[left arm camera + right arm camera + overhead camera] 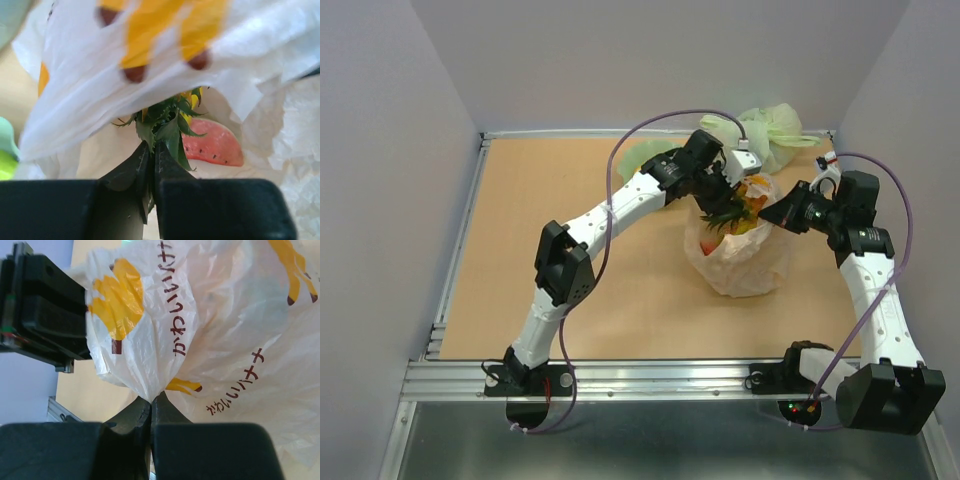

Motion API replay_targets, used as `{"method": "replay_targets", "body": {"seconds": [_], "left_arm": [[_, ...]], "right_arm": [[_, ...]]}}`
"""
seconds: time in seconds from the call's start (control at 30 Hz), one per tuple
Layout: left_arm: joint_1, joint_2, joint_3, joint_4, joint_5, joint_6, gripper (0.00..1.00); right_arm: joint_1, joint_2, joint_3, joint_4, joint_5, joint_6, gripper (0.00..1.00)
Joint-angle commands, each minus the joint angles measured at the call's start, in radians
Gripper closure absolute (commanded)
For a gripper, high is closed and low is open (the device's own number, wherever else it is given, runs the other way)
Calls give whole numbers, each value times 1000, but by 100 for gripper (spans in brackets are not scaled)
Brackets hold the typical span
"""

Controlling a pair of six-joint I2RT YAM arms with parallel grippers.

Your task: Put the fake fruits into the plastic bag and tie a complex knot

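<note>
The plastic bag stands on the right half of the table, whitish with orange prints, its mouth held up. My left gripper reaches into that mouth from the back. In the left wrist view its jaws stand nearly together, pinching the green leaves of the pineapple-like fruit. A red watermelon slice lies in the bag beyond the leaves. My right gripper is at the bag's right rim. In the right wrist view it is shut on a gathered fold of the plastic bag.
A pale green knotted bag lies at the back edge of the table, behind the arms. A pale green bowl peeks out behind the left arm. The left arm's black wrist hangs close to the bag's left side.
</note>
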Motion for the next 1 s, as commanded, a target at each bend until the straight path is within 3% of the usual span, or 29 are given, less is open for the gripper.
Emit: {"method": "replay_targets", "body": {"seconds": [0.0,0.1,0.2,0.23,0.37,0.5,0.57,0.67,0.77,0.8,0.93,0.97], "left_arm": [[-9,-89,52,141,98,-122,83],[-33,-81,-18,142,156,-148,78],[-53,-90,-121,139,189,-140,66],[-55,-98,-138,144,204,-136,58],[-44,-139,-127,124,241,-61,1],[20,-258,-113,113,275,30,1],[117,-301,-130,128,378,10,1],[267,-397,-219,260,489,-86,1],[351,-495,-326,472,486,-200,1],[386,-521,-404,560,415,-241,1],[427,-455,-431,560,200,-268,1],[428,-432,-413,547,95,-332,1]], "right_arm": [[5,-17,53,22,3,-5,100],[5,-15,56,20,21,-2,100],[5,-21,56,20,39,-5,100],[5,-21,53,20,43,-7,100],[5,-18,45,17,67,-16,100],[3,-18,48,6,92,-28,99],[5,-20,45,3,107,-36,100],[5,-20,37,-3,118,-42,99],[5,-17,17,-3,127,-45,100],[5,-15,8,-3,128,-49,100],[5,-2,-7,-4,145,-57,100],[5,0,-10,-4,151,-62,100]]}}
